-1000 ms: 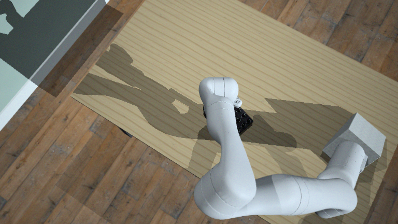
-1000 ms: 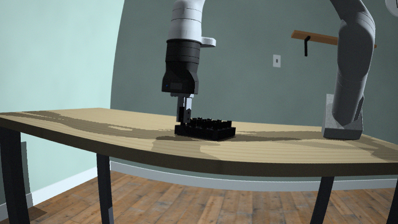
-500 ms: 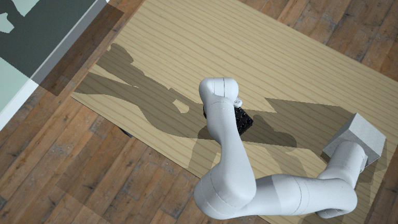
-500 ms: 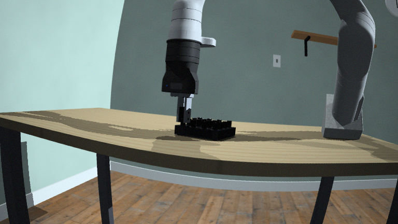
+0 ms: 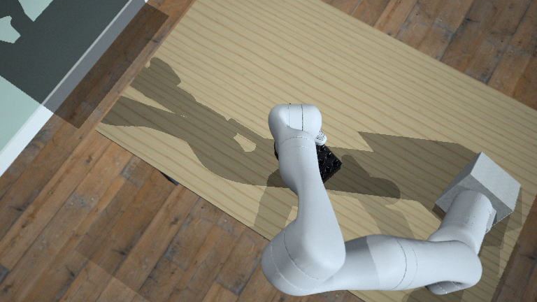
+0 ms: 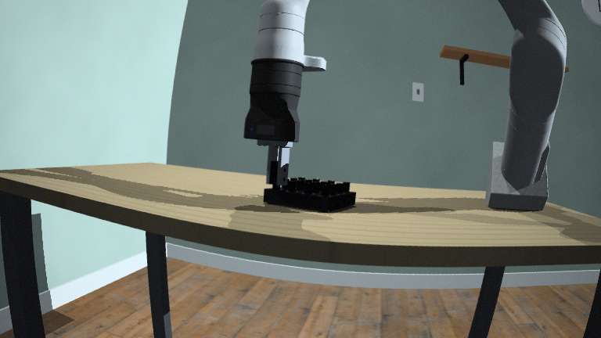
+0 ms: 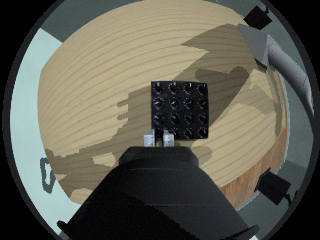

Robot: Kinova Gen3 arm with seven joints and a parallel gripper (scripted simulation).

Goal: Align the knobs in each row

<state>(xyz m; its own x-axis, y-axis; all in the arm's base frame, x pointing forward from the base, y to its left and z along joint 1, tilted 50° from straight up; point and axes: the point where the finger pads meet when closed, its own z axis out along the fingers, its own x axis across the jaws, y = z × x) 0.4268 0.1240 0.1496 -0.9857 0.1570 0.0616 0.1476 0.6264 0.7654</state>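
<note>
The black knob box [image 6: 310,195] stands on the wooden table, and also shows in the top view [image 5: 328,162] and the wrist view [image 7: 180,110]. My gripper [image 6: 278,179] points straight down over the box's left end as seen from the side. Its fingers are drawn narrow around a knob at that corner. In the wrist view the fingertips sit at the box's near left corner and hide that knob. The white lines and printed names are too small to read. In the top view my own arm hides the gripper.
My arm's grey base block [image 6: 516,184] stands on the table to the right of the box, and shows in the top view [image 5: 481,186]. My forearm [image 5: 308,203] reaches down over the table. A wall shelf [image 6: 478,57] hangs behind.
</note>
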